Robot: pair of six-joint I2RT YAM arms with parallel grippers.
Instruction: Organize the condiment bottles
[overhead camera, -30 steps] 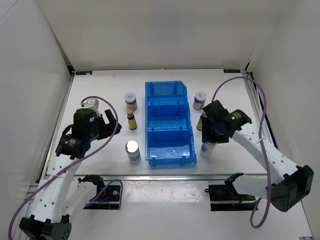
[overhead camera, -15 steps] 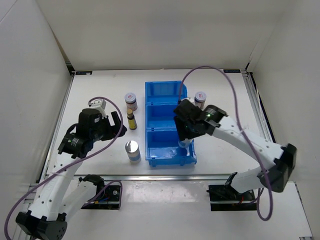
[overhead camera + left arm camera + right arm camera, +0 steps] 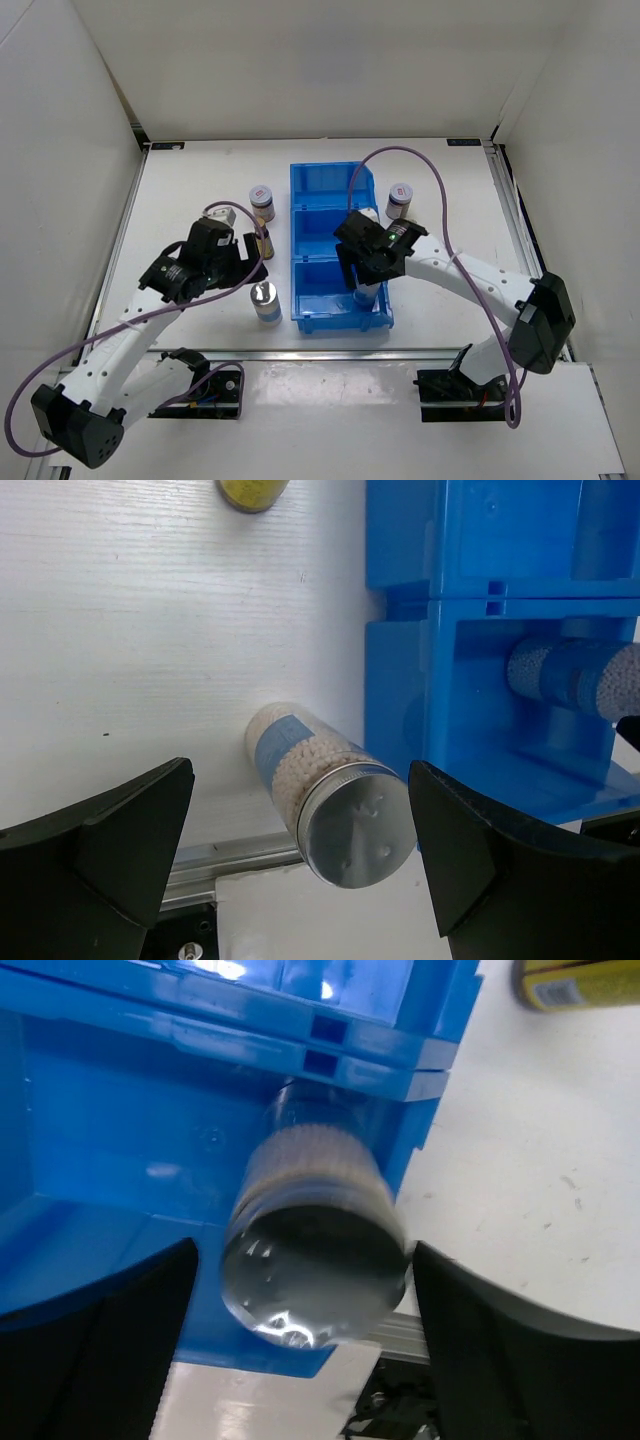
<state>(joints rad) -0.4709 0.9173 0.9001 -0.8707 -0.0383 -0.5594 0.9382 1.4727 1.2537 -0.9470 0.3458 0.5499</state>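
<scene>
Nearest to us, on the left of the blue bin (image 3: 325, 195), a silver-topped cylinder (image 3: 325, 800) stands upright on the table (image 3: 200, 180), just beside the bin's near left corner. The left gripper (image 3: 300, 770) hovers near it with its fingers spread wide and nothing in their grasp. In its wrist view the cylinder appears between the two fingers but apart from both.

At about the same depth, the right gripper (image 3: 303, 1250) hangs over the nearest compartment of the bin. Its fingers are also wide apart. The second cylinder (image 3: 315, 1250) sits between them, tilted, inside this compartment. A thin strip of blue shows between it and one finger. The other finger is so close that we cannot tell whether it touches.

Farther back, the left brown bottle (image 3: 264, 241) stands on the table beside the middle compartment. The right brown bottle (image 3: 580, 985) shows only in the right wrist view, on the table at the bin's other side.

Farthest, the left jar (image 3: 262, 198) and the right jar (image 3: 399, 198) stand at either side of the far compartment, each near the bin but apart from it.
</scene>
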